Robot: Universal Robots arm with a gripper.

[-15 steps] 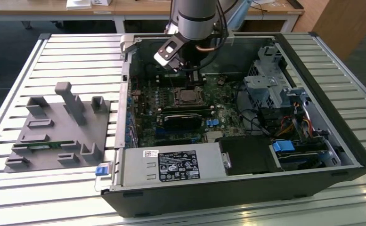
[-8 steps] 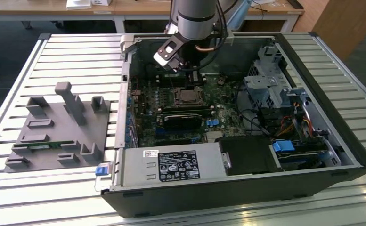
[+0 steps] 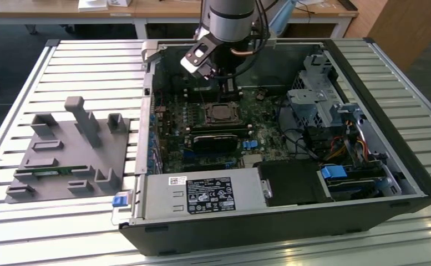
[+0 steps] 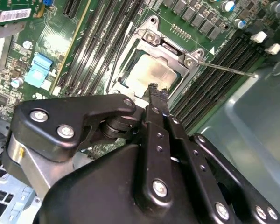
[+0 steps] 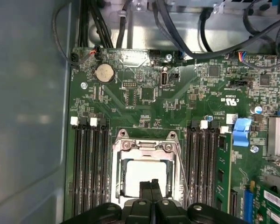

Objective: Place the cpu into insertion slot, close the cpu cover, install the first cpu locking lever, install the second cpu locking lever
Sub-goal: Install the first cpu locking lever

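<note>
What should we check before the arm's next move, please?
1. Cpu seated flat: ok, it lies level inside the frame's window.
2. Cover down: ok, its frame lies around the cpu.
3. Lever latched: not ok, the thin rod sticks out away from the cover, over the long black slots.
4. Gripper empty: ok, fingers shut together with nothing between them.
5. Gripper position: ok, it hangs just above the cpu, and contact cannot be told.
</note>
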